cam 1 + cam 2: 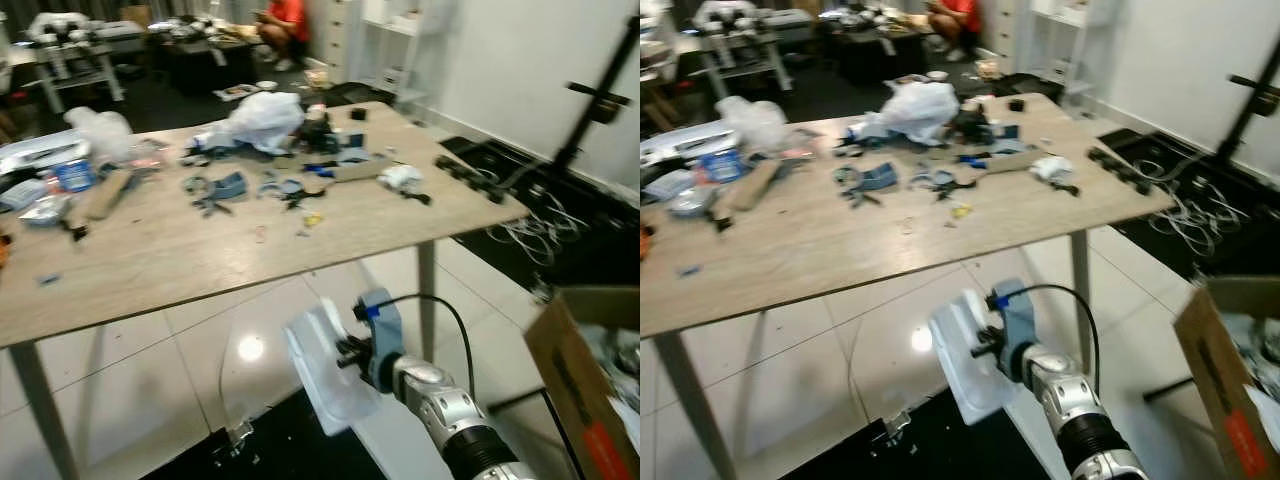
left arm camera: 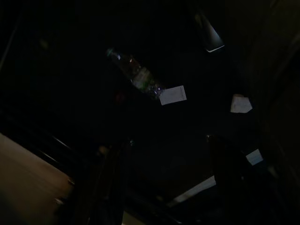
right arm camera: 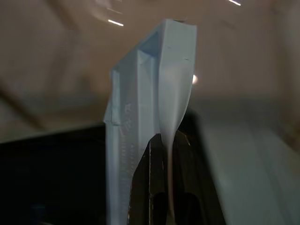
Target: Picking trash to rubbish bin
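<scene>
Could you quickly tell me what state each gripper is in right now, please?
Right gripper: jaws shut on a clear plastic tray, held below the table edge.
Left gripper: cannot be told; its wrist view is very dark.

Surface (image 1: pixel 180 260): pale wood grain, grey legs.
Plastic tray (image 1: pixel 325 370): translucent white, pale blue in the right wrist view.
Right end effector (image 3: pixel 161 150): black fingers, blue mount, silver arm.
Cardboard box (image 1: pixel 575 375), near right: brown, orange-red label.
Plastic bag (image 1: pixel 265 115), far side of surface: white.
Floor (image 1: pixel 180 370): glossy white tiles; black mat near.
Bottle (image 2: pixel 136 75): clear, green label.
</scene>
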### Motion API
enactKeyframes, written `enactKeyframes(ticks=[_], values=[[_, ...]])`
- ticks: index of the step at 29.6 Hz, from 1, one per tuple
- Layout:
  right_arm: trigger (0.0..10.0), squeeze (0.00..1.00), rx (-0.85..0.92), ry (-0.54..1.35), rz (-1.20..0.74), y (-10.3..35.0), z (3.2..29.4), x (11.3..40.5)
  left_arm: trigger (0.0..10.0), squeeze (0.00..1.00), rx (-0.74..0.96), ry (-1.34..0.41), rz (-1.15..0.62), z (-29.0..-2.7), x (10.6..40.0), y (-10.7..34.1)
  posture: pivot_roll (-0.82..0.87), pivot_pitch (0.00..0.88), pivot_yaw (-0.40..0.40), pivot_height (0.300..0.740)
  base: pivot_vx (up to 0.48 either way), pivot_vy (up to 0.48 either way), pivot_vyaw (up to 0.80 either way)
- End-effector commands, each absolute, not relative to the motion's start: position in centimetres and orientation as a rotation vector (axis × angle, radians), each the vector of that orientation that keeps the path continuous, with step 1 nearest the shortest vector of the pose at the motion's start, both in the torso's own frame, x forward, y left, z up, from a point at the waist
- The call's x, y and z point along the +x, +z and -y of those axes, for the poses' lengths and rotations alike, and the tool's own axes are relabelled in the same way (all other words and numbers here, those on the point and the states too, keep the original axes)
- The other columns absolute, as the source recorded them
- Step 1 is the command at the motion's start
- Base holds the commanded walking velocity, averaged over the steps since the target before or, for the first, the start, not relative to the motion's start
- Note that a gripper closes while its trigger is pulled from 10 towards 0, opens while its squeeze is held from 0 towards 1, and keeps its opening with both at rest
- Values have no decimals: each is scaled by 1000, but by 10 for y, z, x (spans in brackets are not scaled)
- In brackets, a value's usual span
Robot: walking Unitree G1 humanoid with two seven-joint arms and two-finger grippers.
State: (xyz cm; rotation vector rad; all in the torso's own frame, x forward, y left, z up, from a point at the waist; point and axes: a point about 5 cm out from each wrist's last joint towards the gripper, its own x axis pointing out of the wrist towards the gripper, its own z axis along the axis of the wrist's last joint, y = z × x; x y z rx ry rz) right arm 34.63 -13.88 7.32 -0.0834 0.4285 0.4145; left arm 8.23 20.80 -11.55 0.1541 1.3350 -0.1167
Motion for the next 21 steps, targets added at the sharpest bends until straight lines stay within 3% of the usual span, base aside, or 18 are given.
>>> enactKeyframes(ticks=[1,21], values=[[10000,0,-110,361,-477,58,147,340,10000,0,152,-139,-1259,-201,100,-112,-44,143,13,740,0,0,-781],[10000,0,-193,14,-814,-30,212,264,10000,0,151,-150,-1257,-198,100,-113,-46,149,10,740,0,0,-777]])
